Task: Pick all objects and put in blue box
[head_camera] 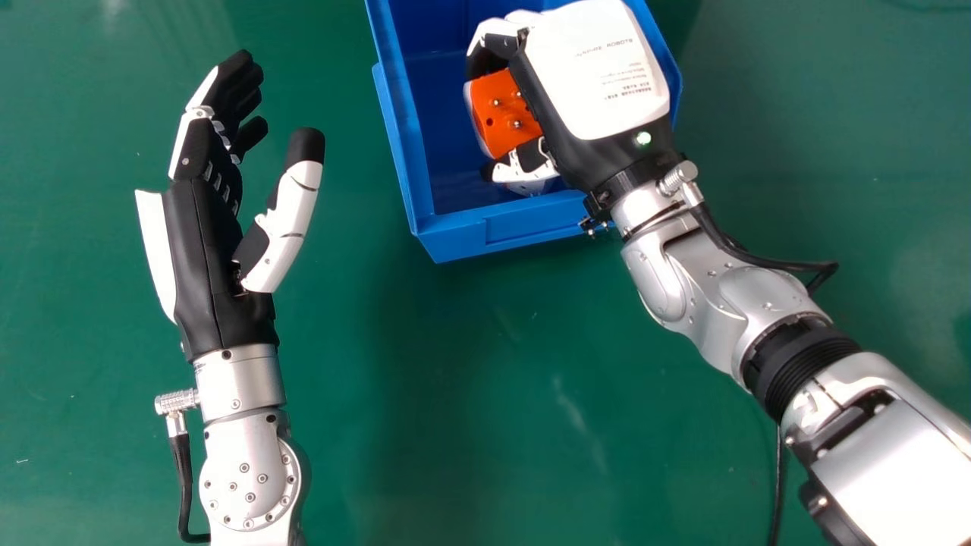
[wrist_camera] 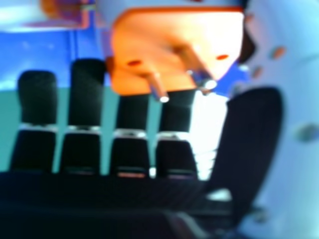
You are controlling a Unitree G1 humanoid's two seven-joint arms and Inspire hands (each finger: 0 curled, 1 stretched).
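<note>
You have the right hand over the opening of the blue plastic box, its fingers and thumb bent around an orange and white block with 2 metal prongs on its orange face. The block is over the box's interior; you can't tell whether it touches the bottom. Your left hand is left of the box, spread wide and holding nothing.

I log one smooth green surface: pale glare far left, soft shadow near centre.
</note>
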